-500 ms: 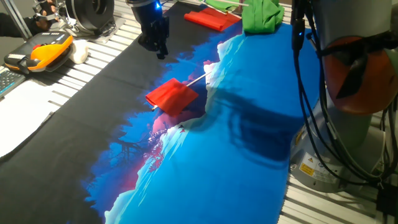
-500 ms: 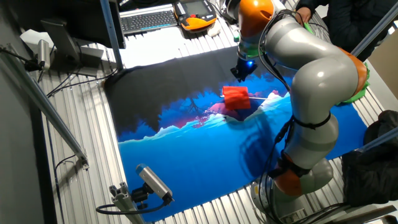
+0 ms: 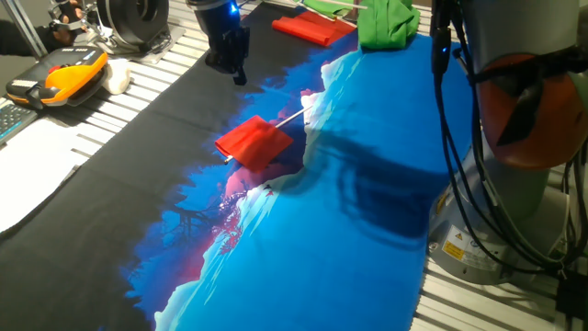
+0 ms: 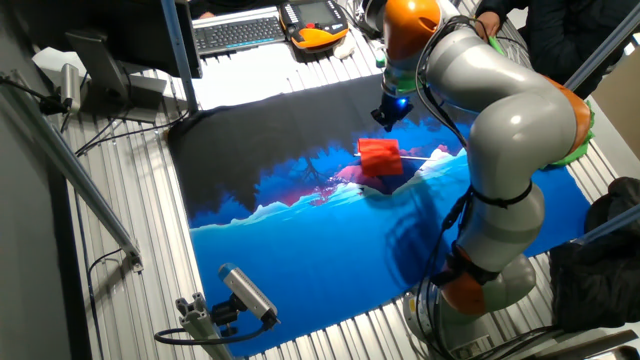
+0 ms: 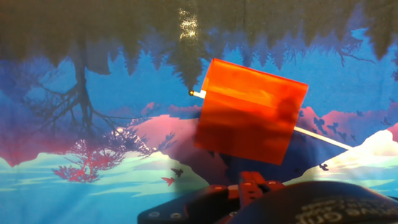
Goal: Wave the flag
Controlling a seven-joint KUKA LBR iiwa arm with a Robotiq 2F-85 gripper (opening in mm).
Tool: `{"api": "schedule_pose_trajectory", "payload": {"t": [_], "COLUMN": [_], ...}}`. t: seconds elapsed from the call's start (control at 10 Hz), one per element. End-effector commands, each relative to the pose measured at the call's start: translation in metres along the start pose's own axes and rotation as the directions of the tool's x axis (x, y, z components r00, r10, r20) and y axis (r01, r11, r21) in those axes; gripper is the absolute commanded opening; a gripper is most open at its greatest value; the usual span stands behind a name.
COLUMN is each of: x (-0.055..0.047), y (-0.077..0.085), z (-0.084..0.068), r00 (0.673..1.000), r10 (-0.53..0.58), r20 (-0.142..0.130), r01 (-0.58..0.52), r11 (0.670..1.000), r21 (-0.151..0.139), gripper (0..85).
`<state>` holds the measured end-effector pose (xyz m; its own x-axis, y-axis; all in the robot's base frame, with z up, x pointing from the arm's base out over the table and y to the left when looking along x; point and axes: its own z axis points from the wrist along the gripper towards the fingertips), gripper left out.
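The flag is a small red cloth on a thin white stick, lying flat on the printed mat near its middle. It also shows in the other fixed view and fills the middle of the hand view, its stick running off to the right. My gripper hangs above the mat's black part, beyond the flag and apart from it, holding nothing. In the other fixed view the gripper sits just above the flag. Its fingers are dark and too small to tell their gap.
A bright green cloth and another red cloth lie at the mat's far edge. An orange hand-held controller and a keyboard sit on the slatted table. The arm's base stands by the mat.
My gripper has closed without moving from its place. The flag has not moved.
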<state>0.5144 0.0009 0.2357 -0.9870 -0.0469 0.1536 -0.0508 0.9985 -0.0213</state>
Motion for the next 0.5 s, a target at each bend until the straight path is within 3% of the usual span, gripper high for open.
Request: {"api": "schedule_pose_trajectory", "payload": {"t": [0.0, 0.4], "x": [0.0001, 0.0001], "y": [0.0, 0.0002], "z": [-0.0001, 0.0], "r00": [1.0, 0.997], "r10": [-0.008, -0.078], "r20": [-0.001, -0.011], "r01": [0.008, 0.078], "r11": [1.0, 0.997], "r21": [0.001, 0.009], "gripper": [0.0, 0.0]}}
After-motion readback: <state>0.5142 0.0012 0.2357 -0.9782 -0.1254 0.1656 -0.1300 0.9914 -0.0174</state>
